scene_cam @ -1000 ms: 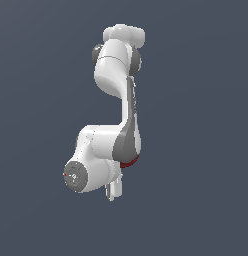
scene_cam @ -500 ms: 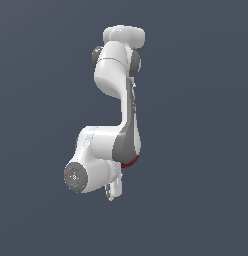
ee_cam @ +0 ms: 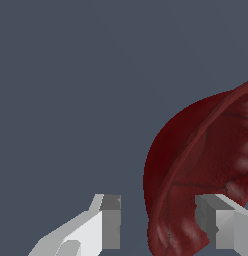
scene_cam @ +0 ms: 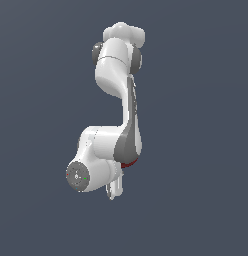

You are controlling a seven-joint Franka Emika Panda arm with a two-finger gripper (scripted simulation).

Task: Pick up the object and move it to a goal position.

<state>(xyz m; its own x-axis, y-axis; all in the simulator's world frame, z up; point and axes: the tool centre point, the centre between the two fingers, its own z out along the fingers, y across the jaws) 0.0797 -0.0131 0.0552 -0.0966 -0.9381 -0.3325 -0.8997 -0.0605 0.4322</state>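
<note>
While you look at the exterior view, you see mostly the white arm (scene_cam: 118, 95), which fills the middle of the picture against a plain dark grey-blue background. Its upper part bends over near the top, a long link with a grey side panel comes down, and a thick white segment turns toward the exterior view's left, where it ends in a round grey cap (scene_cam: 78, 176). Below this segment the gripper (scene_cam: 114, 189) hangs as a small white shape, and from this side you cannot tell how its fingers stand.

Next in size is the bowl (ee_cam: 206, 175), dark red, with a ribbed rim. In the exterior view you find only a thin red strip of it (scene_cam: 128, 163), just under the grey panel of the arm and above the gripper, mostly hidden by the arm. In the wrist view it is large and near, tilted so that you see both its smooth outer wall and part of its ribbed inside.

Smallest are the two fingers (ee_cam: 111, 220) in the wrist view. They stand well apart, so the claw is spread wide. The rim of the bowl lies in the gap between them, closer to one finger. You cannot tell if this finger touches it.
</note>
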